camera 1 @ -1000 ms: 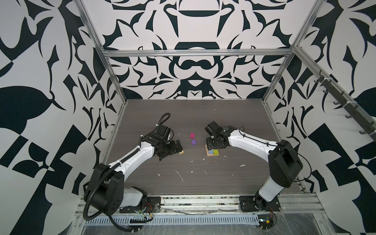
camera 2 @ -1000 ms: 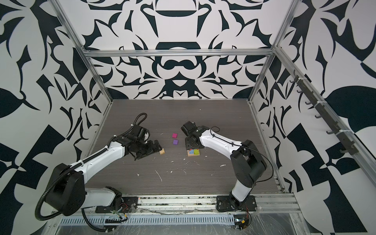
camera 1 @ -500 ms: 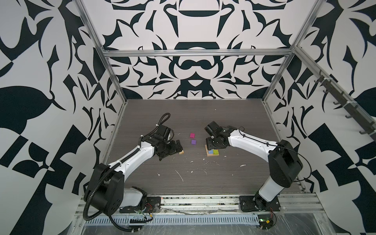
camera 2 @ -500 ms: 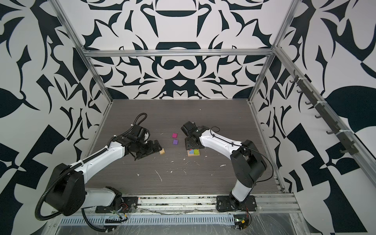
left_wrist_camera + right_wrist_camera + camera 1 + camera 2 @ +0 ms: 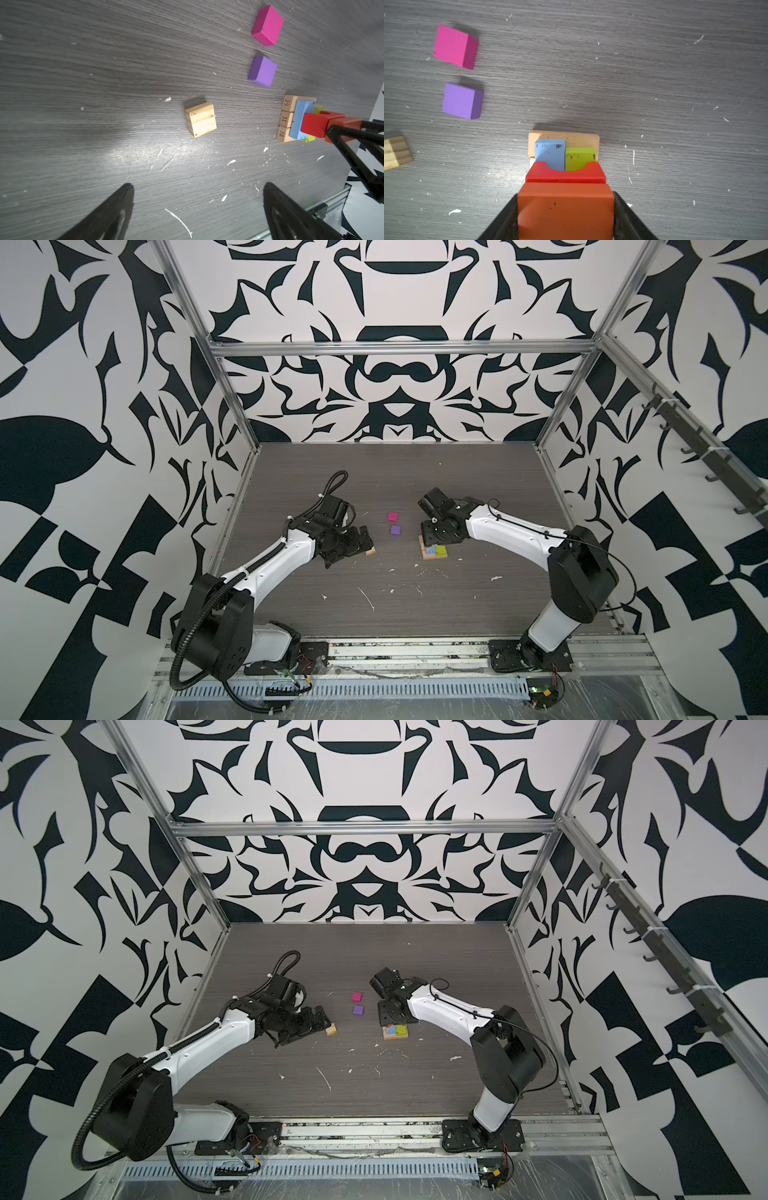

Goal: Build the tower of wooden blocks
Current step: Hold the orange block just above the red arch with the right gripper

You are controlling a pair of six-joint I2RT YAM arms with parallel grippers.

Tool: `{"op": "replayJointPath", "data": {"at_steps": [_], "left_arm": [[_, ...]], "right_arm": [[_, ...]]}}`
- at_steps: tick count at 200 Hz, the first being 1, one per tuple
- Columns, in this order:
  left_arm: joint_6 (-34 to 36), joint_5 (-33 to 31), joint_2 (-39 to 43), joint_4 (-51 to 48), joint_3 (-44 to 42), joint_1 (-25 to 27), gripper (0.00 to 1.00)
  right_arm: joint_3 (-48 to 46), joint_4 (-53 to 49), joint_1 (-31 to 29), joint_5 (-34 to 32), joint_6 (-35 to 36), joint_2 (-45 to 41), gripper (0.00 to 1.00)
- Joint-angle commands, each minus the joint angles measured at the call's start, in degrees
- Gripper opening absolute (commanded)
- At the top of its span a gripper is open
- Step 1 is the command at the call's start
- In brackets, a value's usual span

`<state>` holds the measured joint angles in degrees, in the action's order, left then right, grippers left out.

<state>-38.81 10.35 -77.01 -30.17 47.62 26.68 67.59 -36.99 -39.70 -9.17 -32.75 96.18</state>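
Stacking step: right tool point(image 5: 565, 196) pinches orange block point(image 5: 565, 212), seated atop red arch point(image 5: 565, 174) of wood block tower point(image 5: 433, 551) (tower mid-surface). Left tool point(image 5: 198, 185) spread, empty, near tan cube point(image 5: 201, 119) left of tower. Next, likely: release gently, lift straight.

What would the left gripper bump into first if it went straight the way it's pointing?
Most likely the plain wooden cube. It sits straight ahead of the open left gripper, in line with the gap between its fingers, though height is hard to judge.
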Motion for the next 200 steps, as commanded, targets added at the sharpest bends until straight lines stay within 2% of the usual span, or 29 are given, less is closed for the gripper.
{"op": "replayJointPath", "data": {"at_steps": [1, 175, 200], "left_arm": [[-0.2, 0.4, -0.2, -0.3, -1.1, 0.0, 1.0], [0.0, 0.5, -0.2, -0.3, -1.0, 0.0, 1.0], [0.0, 0.5, -0.2, -0.3, -1.0, 0.0, 1.0]], "right_arm": [[0.2, 0.5, 0.2, -1.4, 0.1, -0.5, 0.65], [1.0, 0.5, 0.2, -0.7, 0.0, 0.4, 0.7], [1.1, 0.2, 0.2, -0.8, 0.1, 0.4, 0.76]]}}
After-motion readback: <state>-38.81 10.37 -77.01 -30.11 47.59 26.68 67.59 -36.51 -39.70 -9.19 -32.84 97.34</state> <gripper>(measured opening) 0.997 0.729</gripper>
